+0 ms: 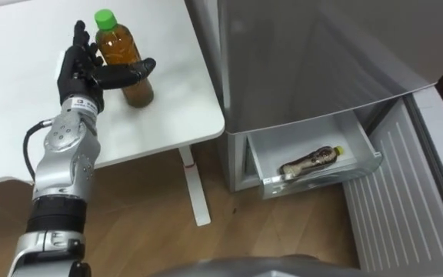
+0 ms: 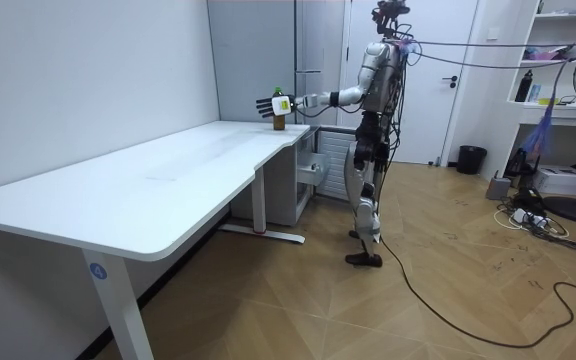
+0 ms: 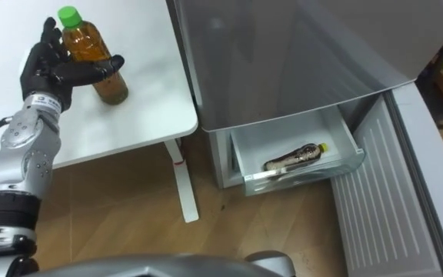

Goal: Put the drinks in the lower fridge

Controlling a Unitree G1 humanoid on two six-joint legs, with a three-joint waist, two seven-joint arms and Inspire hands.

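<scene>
on the white desk (image 1: 21, 46), near the fridge (image 1: 321, 61), the tea bottle (image 1: 121, 54) is standing upright. your left hand (image 1: 79, 73) is bracketing it: fingers straight behind, thumb reaching across its front, nothing clamping yet. it is looking full, rigid and slick, so you are best gripping mid-body.

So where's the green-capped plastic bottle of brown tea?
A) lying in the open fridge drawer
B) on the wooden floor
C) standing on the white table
C: the green-capped bottle stands upright on the white table at the left hand; the fridge drawer holds a yellow-capped bottle.
</scene>
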